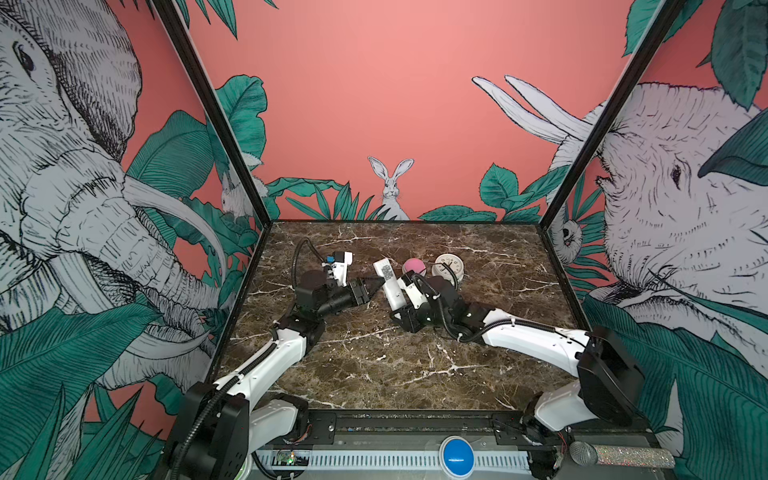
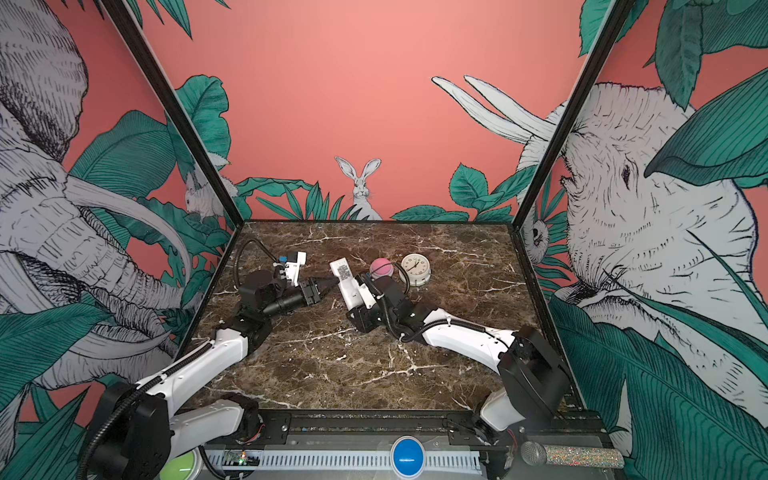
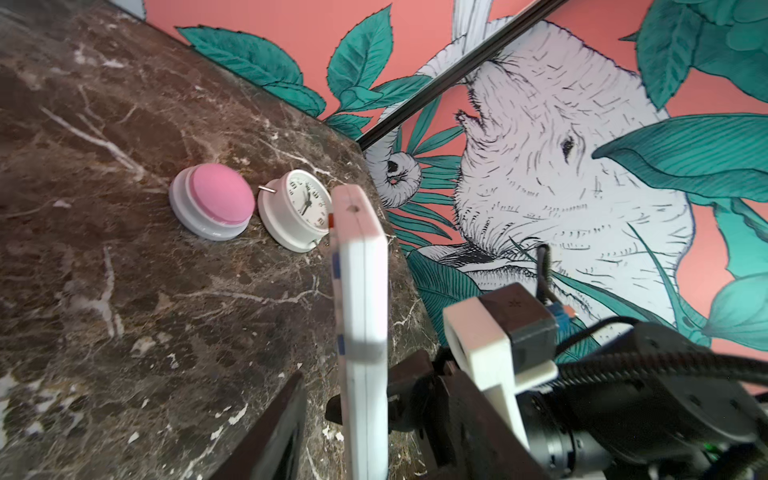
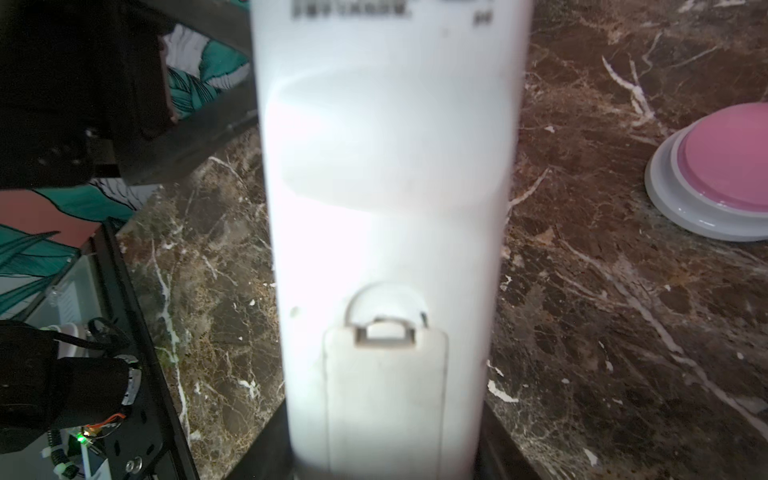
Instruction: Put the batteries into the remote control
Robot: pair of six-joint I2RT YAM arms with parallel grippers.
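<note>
The remote control (image 1: 386, 282), slim smooth white plastic, is held back-up over the veined brown marble tabletop (image 1: 374, 365), its rectangular latched battery cover (image 4: 386, 395) shut. The right gripper (image 1: 395, 305) clamps its lower end. At its 9 o'clock the left gripper (image 1: 374, 286) has jaws parted, holding nothing. At 2 o'clock sit a pink dome button (image 1: 413, 266) and a round white clock (image 1: 449, 266).

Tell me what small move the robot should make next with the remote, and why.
Probably bring the left gripper in and close it on the remote control. Its jaws stand open beside the remote, while the right gripper holds its lower end, back showing. The battery cover sits shut and no loose batteries show, so loading looks done, though inside is hidden.
</note>
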